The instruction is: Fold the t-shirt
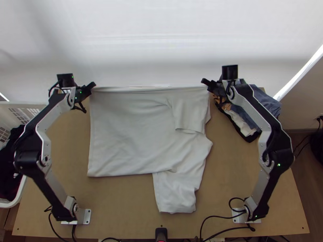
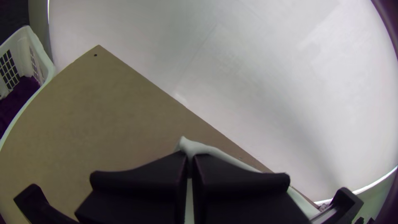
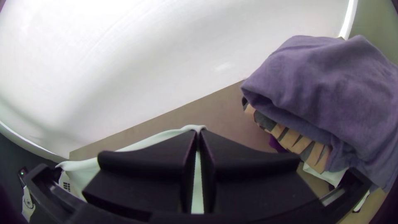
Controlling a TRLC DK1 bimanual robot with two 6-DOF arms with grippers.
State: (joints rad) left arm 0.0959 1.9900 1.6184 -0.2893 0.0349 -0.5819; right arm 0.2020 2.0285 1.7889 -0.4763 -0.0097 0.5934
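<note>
T-shirt (image 1: 125,137), pale grey, lightly creased.

The left arm (image 1: 59,108) and right arm (image 1: 252,107) have silver-grey links — and chunky black joints. Black cables (image 1: 222,216) curl by pale base plates (image 1: 87,216).

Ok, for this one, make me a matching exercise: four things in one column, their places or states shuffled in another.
1. Left hand
2. Laundry basket
3. Right hand
4. Clothes stack

A. On the table, far right
B. Gripping the t-shirt's far left corner
C. Gripping its far right corner
D. White, with dark cloth inside

1-B, 2-D, 3-C, 4-A
</note>
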